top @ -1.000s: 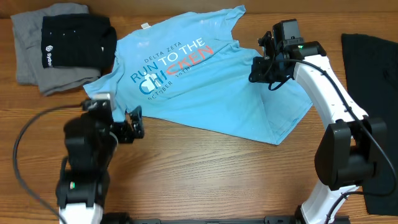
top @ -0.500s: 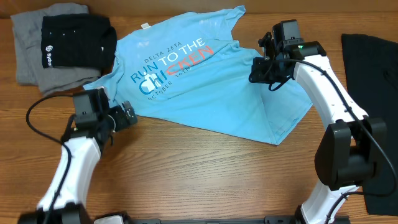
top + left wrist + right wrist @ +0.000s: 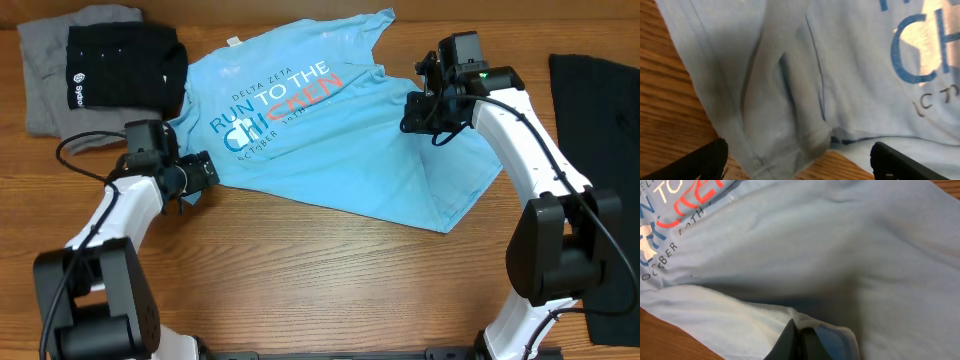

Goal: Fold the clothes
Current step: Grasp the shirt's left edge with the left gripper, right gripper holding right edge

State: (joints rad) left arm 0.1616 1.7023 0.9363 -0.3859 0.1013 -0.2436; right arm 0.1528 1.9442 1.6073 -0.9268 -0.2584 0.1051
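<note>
Overhead, the light blue cotton T-shirt with blue, white and red lettering [image 3: 330, 150] lies spread on the wooden bench [image 3: 330, 270]. Only the left wrist view shows the left end effector [image 3: 797, 157] wide apart at the sleeve hem. The right wrist view shows the right end effector [image 3: 799, 339] pinched on a fold.

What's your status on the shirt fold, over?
Left pincer open at the T-shirt sleeve. Right pincer shut on T-shirt fabric. T-shirt spread print-up, not yet folded. Black garment on grey garment, far left, apart.
</note>
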